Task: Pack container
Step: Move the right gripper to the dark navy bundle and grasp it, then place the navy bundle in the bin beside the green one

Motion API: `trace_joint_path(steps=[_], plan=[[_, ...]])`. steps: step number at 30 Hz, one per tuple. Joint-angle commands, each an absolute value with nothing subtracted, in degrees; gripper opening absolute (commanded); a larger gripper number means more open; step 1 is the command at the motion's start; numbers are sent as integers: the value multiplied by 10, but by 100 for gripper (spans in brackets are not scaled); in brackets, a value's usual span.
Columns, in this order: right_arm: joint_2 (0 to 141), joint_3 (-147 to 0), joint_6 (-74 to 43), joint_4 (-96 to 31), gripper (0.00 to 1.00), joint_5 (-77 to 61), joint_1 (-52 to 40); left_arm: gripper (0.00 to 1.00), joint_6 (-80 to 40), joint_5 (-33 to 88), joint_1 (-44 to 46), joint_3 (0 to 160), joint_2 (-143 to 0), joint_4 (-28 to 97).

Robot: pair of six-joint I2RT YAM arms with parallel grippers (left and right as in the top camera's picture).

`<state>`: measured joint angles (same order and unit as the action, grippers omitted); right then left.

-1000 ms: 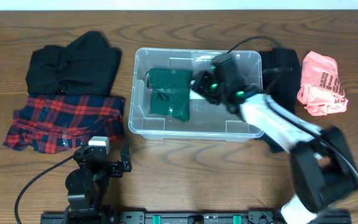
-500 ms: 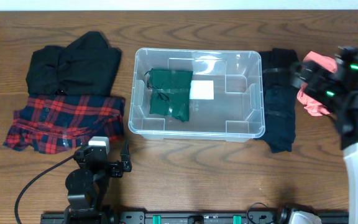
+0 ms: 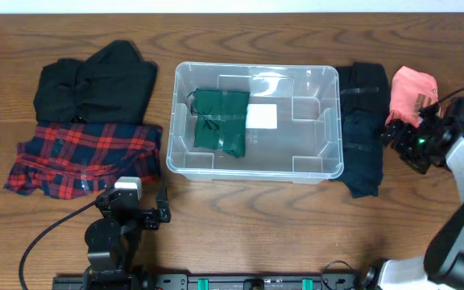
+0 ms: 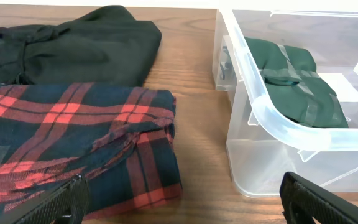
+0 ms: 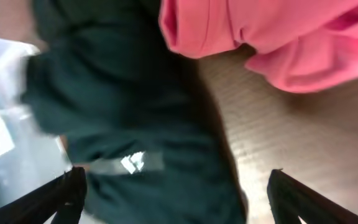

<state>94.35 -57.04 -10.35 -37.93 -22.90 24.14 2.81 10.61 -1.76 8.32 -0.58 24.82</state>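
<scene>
The clear container (image 3: 252, 172) stands mid-table with a folded dark green garment (image 3: 220, 121) lying in its left half, beside a white label (image 3: 262, 117) on the base. In the left wrist view the container's near corner (image 4: 272, 121) and the green garment (image 4: 297, 78) show. My right gripper (image 3: 403, 142) hangs open to the right of the container, over the right edge of a black garment (image 3: 361, 133) and just below a pink garment (image 3: 413, 95). Its wrist view shows the black garment (image 5: 135, 124) between the open jaws (image 5: 176, 180). My left gripper (image 4: 182, 194) rests open near the front edge, holding nothing.
A red plaid shirt (image 3: 83, 157) and another black garment (image 3: 95, 80) lie left of the container. The plaid shirt (image 4: 73, 137) sits right in front of the left gripper. Bare wood shows along the front of the table.
My right arm has swung from over the container out to the right, above the black and pink garments, and its jaws have opened. The green garment stays in the container. The left arm is still.
</scene>
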Motion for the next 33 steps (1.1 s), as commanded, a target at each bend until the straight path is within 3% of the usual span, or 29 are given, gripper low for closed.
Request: trace_joint_path(steps=[1,5,10,13,17,19,24,33], plan=[[985,-567,-80,-350,88,-260,239,98,25,114,-15,72,-2,248],[1014,-553,-80,-312,85,-280,236,98,25,114,-15,72,-2,248],[1029,-519,-68,-261,73,-306,209,98,25,114,-15,72,-2,248],[1029,-507,-78,-248,53,-299,204,98,25,114,-15,72,-2,248],[1023,-507,-94,-249,12,-289,208,98,25,114,-15,72,-2,248],[1006,-509,-110,-264,1,-289,213,98,25,114,-15,72,-2,248],[895,-511,-137,-303,1,-290,215,98,25,114,-15,72,-2,248],[572,-525,-168,-395,1,-294,213,98,25,114,-15,72,-2,248]])
